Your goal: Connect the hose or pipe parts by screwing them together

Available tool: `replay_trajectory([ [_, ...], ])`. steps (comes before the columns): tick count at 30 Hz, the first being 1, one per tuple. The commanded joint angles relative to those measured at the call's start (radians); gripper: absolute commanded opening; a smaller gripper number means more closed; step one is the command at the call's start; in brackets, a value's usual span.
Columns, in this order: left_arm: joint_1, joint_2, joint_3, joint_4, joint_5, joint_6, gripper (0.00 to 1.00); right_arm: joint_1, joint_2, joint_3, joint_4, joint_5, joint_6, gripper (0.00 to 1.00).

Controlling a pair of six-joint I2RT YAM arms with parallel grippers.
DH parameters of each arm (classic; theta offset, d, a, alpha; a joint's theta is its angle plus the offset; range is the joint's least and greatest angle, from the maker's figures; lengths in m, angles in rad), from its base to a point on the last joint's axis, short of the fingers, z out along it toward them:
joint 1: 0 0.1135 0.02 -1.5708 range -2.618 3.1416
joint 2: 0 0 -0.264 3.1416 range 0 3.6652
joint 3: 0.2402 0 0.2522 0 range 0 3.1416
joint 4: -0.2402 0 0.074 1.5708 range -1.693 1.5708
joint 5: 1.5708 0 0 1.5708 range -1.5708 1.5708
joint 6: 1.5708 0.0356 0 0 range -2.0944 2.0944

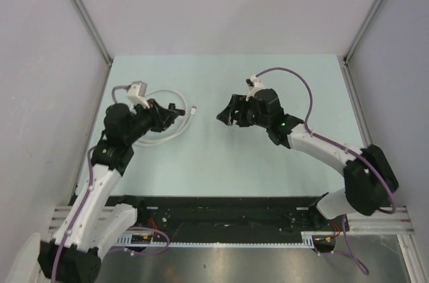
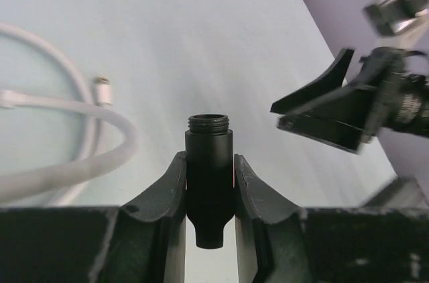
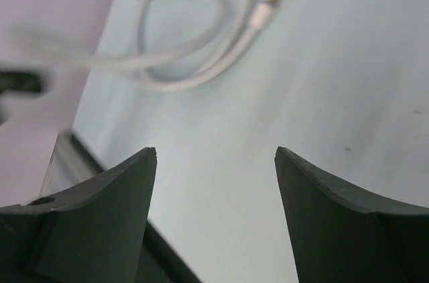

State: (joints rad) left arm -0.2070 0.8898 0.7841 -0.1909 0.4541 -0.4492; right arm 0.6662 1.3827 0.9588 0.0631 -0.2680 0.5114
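My left gripper (image 2: 209, 159) is shut on a short black pipe fitting (image 2: 209, 169). The fitting stands upright between the fingers with its threaded end on top. It is held above the table at the left (image 1: 175, 112). The white hose (image 1: 164, 137) lies in loose loops on the table beside and under that gripper. One of its small silvery end fittings (image 1: 194, 110) points toward the middle. The hose (image 2: 114, 155) and that end fitting (image 2: 102, 90) also show in the left wrist view. My right gripper (image 1: 224, 117) hovers at centre, facing the left one. It is open (image 3: 216, 152) and empty, with the hose (image 3: 201, 75) a short way ahead.
Grey walls with metal corner posts (image 1: 87, 21) close in the pale table (image 1: 221, 176) on three sides. A black rail (image 1: 221, 212) runs along the near edge by the arm bases. Purple cables (image 1: 305, 95) trail from the right arm.
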Motion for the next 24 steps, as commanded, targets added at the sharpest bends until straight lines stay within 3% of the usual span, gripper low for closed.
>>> replay_trajectory([
  [1, 0.000, -0.248, -0.075, -0.008, -0.398, 0.064, 0.00, 0.005, 0.191, 0.047, 0.112, 0.392, 0.372, 0.74],
  [3, 0.000, -0.323, -0.097, -0.010, -0.451, 0.073, 0.00, 0.032, 0.263, 0.107, 0.086, 0.508, 0.410, 0.74],
  [7, -0.002, -0.433, -0.129, -0.013, -0.534, 0.066, 0.00, 0.081, 0.444, 0.233, 0.093, 0.582, 0.490, 0.72],
  [12, -0.002, -0.430, -0.105, -0.045, -0.560, 0.084, 0.00, 0.144, 0.617, 0.369, 0.116, 0.644, 0.518, 0.67],
  [18, -0.008, -0.440, -0.105, -0.059, -0.560, 0.070, 0.00, 0.200, 0.746, 0.486, 0.010, 0.739, 0.605, 0.66],
  [24, -0.009, -0.454, -0.102, -0.070, -0.581, 0.075, 0.00, 0.233, 0.837, 0.581, 0.004, 0.704, 0.627, 0.57],
])
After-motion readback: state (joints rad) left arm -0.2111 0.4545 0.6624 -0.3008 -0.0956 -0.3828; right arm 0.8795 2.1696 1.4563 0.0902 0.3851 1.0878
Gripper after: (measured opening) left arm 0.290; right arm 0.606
